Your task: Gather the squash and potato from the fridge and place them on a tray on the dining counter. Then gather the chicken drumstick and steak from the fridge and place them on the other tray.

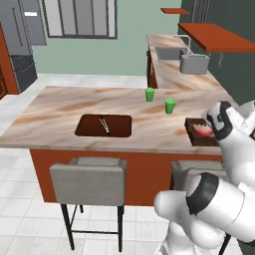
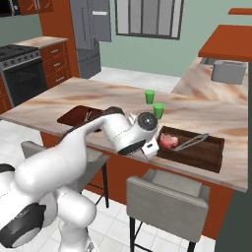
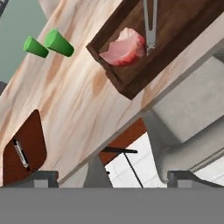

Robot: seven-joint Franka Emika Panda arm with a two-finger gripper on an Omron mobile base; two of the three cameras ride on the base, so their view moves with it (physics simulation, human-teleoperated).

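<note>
White-bodied gripper (image 2: pixel 153 147) sits at the near edge of the table (image 2: pixel 206 106), jaws spread wide, nothing between them. It is just beside the left end of the near tray (image 2: pixel 206 153), short of the rim.

Steak (image 2: pixel 169 141) lies flat inside that tray, at the end closest to the gripper, apart from the fingers. In the hand view the steak (image 3: pixel 124 48) appears ahead of the gripper and above it in frame, pink with a red edge, resting against the tray's corner area (image 3: pixel 114 74). Metal tongs (image 2: pixel 191 142) lie in the same tray, tips next to the steak.

Second tray (image 1: pixel 89 130) lies well apart, further along the table toward the robot's left; a slim metal utensil (image 1: pixel 104 124) rests in it. Squash and potato cannot be made out there.

Two green cups (image 1: pixel 150 94) stand upright on the table beyond the trays, near one another.

Grey stools (image 1: pixel 88 180) stand at the table's near side, below the overhang. Fridge (image 2: pixel 90 34) stands against the far wall, one upper door open.
</note>
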